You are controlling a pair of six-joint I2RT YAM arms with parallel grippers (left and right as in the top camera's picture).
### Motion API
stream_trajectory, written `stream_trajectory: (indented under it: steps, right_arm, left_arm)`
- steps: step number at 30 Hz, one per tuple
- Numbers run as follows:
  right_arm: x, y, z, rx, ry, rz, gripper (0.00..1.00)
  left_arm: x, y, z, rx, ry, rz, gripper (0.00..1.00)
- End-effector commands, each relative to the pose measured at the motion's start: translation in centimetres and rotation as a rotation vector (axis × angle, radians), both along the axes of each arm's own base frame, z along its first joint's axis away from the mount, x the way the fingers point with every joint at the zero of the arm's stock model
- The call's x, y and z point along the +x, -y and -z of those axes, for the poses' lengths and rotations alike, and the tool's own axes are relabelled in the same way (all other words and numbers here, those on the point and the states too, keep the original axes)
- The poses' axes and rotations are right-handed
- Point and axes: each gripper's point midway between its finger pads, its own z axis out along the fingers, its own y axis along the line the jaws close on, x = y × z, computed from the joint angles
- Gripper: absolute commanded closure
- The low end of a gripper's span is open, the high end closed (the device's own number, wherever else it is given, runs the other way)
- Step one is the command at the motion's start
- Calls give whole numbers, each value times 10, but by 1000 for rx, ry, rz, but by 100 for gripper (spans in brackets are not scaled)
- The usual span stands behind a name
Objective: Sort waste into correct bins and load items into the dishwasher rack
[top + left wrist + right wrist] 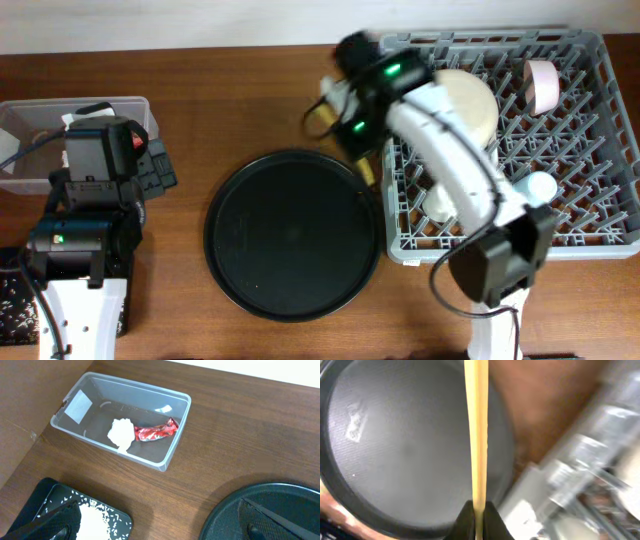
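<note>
My right gripper (476, 509) is shut on a pair of yellow chopsticks (476, 435), which run straight up the right wrist view above the round black tray (405, 445). From overhead, that gripper (352, 140) hangs at the left edge of the grey dishwasher rack (600, 60), with the chopsticks sticking out below it. In the rack are the cream bowl (468, 100), pink bowl (543, 85), light blue cup (540, 186) and white cup (438, 203). The clear tub (175, 447) holds the tissue (121, 433) and red wrapper (156, 432). The black board has white speckles (92, 522). My left gripper (155, 532) is open and empty.
The round black tray (292, 233) lies on the table between the two arms. The left arm (85, 230) stands at the left edge between the clear tub (20, 125) and the black board (12, 298). The right arm (460, 170) reaches across the rack.
</note>
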Motion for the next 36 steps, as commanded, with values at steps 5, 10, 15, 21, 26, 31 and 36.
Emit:
stream_trajectory:
  steps: [5, 10, 15, 21, 26, 31, 36]
  right_arm:
    - [27, 210, -24, -121, -3, 489, 96]
    - [36, 274, -25, -126, 55, 558, 96]
    - [38, 301, -21, -286, 83, 535, 96]
    - [42, 304, 23, -292, 42, 531, 96]
    - [43, 307, 58, -303, 24, 533, 96]
    - [40, 325, 77, -329, 11, 566, 96]
    - [38, 325, 85, -321, -1, 551, 96]
  left_arm:
    - [-2, -3, -4, 4, 14, -20, 1]
    - [-2, -3, -4, 4, 14, -20, 1]
    - [-2, -3, -4, 4, 14, -20, 1]
    - [-2, -3, -4, 4, 14, -20, 1]
    - [-2, -3, -4, 4, 14, -20, 1]
    - [-2, -3, -4, 4, 14, -20, 1]
    - [-2, -3, -4, 4, 14, -20, 1]
